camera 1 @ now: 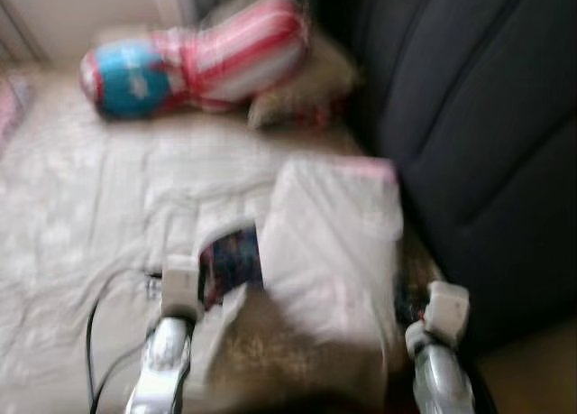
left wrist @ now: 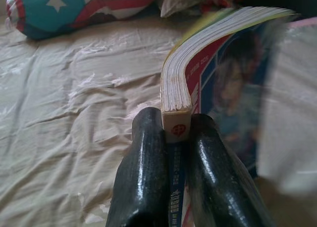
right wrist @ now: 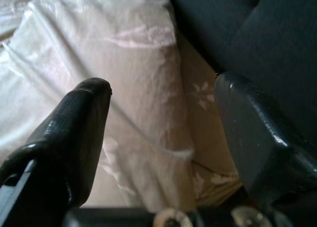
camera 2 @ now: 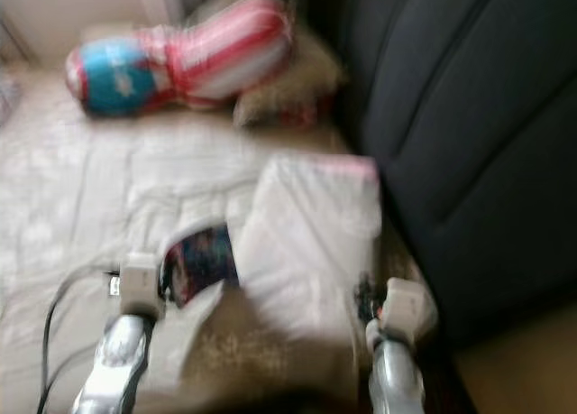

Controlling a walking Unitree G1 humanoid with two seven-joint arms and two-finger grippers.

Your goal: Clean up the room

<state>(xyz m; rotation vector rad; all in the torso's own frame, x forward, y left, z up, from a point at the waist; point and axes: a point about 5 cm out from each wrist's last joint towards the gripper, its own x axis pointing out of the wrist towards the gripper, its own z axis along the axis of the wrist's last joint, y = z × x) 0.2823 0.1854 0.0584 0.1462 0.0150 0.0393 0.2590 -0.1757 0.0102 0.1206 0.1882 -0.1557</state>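
Note:
My left gripper (left wrist: 176, 130) is shut on the spine end of a thick paperback book (left wrist: 198, 64) with a colourful cover. The book curves up over the beige bed sheet (camera 1: 81, 207). In the eye views the book (camera 1: 230, 256) sits just beyond the left wrist, partly tucked beside a white pillow (camera 1: 334, 225). My right gripper (right wrist: 163, 88) is open with nothing between its fingers. It hovers over the white pillow's (right wrist: 124, 64) edge, close to the dark headboard (right wrist: 247, 34). The eye views are blurred.
A red-and-white striped bolster with a blue starred end (camera 1: 198, 58) lies at the far side of the bed. A tan cushion (camera 1: 306, 89) sits beside it. The dark padded headboard (camera 1: 487, 116) runs along the right. A black cable (camera 1: 95, 328) trails by the left arm.

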